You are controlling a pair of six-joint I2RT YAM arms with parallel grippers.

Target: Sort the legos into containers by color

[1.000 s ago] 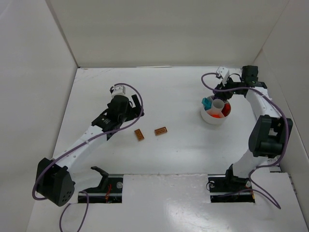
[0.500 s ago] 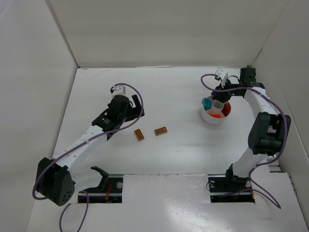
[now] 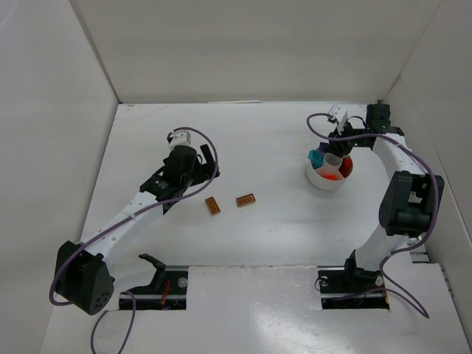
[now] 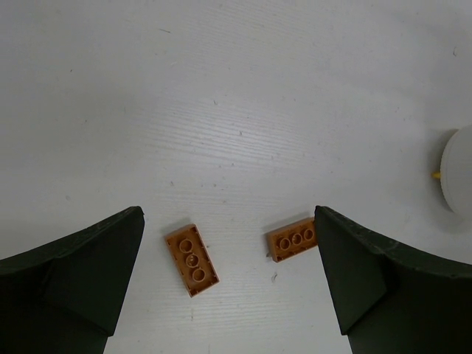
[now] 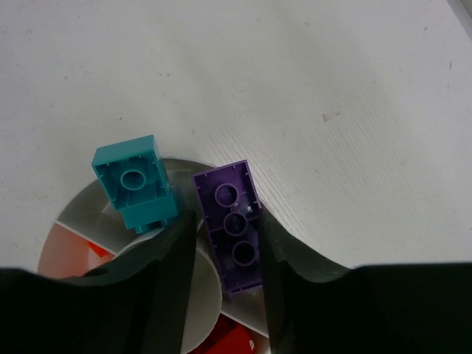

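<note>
Compared with a second ago, my right arm has moved slightly down; the left arm and the bricks on the bench have not moved. The right hand (image 5: 227,236) hangs above the white bowl (image 3: 318,182) with the purple brick (image 5: 230,225) between its fingers, which lie close along both long sides. Whether they grip it I cannot tell. A teal brick (image 5: 136,184) sits at the bowl's rim, just beside the purple one, and red pieces (image 5: 66,254) lie inside. The left hand (image 4: 227,214) is spread wide and holds nothing. It hovers over two brown bricks (image 4: 192,259) (image 4: 292,240), which lie apart on the white bench (image 3: 280,147). Plain white walls (image 3: 258,44) enclose the bench on three sides.
</note>
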